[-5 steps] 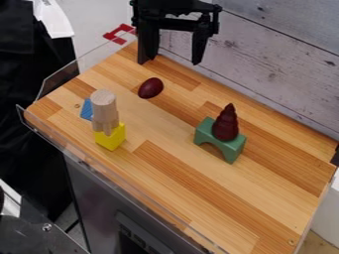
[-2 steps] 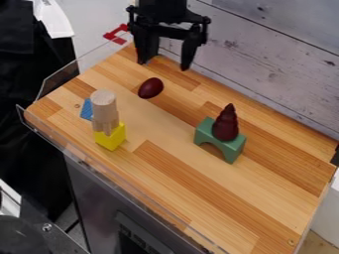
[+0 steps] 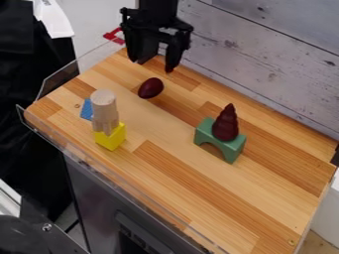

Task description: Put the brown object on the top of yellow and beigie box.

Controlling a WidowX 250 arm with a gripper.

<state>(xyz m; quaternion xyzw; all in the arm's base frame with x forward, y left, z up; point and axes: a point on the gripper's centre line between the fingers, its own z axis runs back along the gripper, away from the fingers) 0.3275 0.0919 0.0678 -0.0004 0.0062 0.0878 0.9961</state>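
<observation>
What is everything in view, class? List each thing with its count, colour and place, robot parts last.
Tabletop: one, wooden brown, centre
Egg-shaped object: one, dark brown, tabletop's far half
Yellow block: one, yellow, tabletop's left
Beige piece: one, beige, on yellow block
Blue block: one, blue, behind beige piece
Arch: one, green, right of centre
Ridged cone: one, dark brown, on arch
Plank wall: one, grey-white, upper right
Claw: one, black, top, open

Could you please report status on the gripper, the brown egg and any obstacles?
Gripper open, empty. Brown egg on tabletop, off the block stack. Nothing seen between gripper and egg.
</observation>
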